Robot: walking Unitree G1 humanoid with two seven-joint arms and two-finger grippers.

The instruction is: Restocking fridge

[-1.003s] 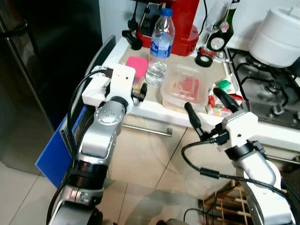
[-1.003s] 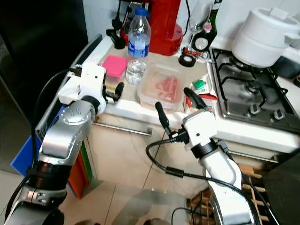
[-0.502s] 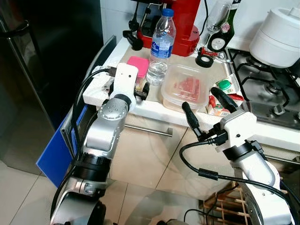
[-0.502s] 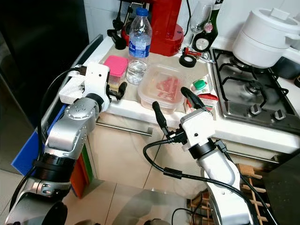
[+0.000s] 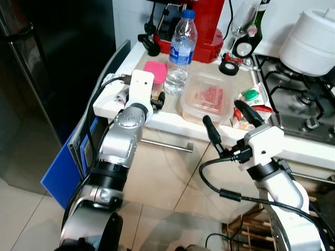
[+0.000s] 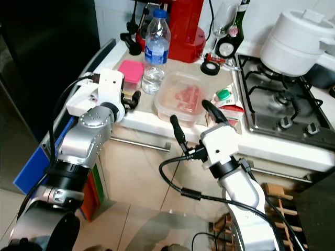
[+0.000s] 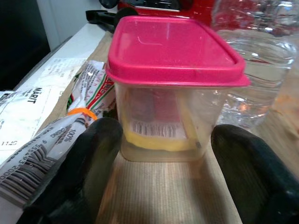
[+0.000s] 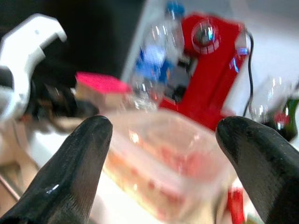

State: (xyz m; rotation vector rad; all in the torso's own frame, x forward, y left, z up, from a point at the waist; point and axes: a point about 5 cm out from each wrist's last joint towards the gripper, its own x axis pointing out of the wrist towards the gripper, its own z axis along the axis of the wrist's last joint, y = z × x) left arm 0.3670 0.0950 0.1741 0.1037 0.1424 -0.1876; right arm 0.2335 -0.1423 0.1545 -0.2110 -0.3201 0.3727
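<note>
A pale kitchen counter (image 5: 172,121) runs across the scene above beige cabinet fronts, with a dark fridge (image 5: 57,57) standing to its left and a gas hob (image 5: 298,99) at its right end, where a white pot (image 5: 311,42) sits on the burners. At the far edge stands a red appliance (image 5: 209,26), and just in front of it a clear water bottle (image 5: 180,49) with a blue cap, partly filled. Left of the bottle and close beside it sits a small clear tub with a pink lid (image 7: 175,84); something yellow lies in its bottom and a barcode label shows through the wall. Printed wrappers (image 7: 56,126) lie on the counter just left of the tub. Right of the bottle is a wider clear lidded box (image 5: 205,98) holding red pieces, and right of that a small carton with a green cap (image 5: 250,99). The left gripper (image 7: 163,154) is raised to the counter edge, its two black fingers (image 7: 93,158) spread apart on either side of the pink-lidded tub's near face, close to it but not gripping. The right gripper (image 5: 226,123) hovers above counter height at the front edge, fingers parted wide and pointing up toward the wide box, holding nothing.
</note>
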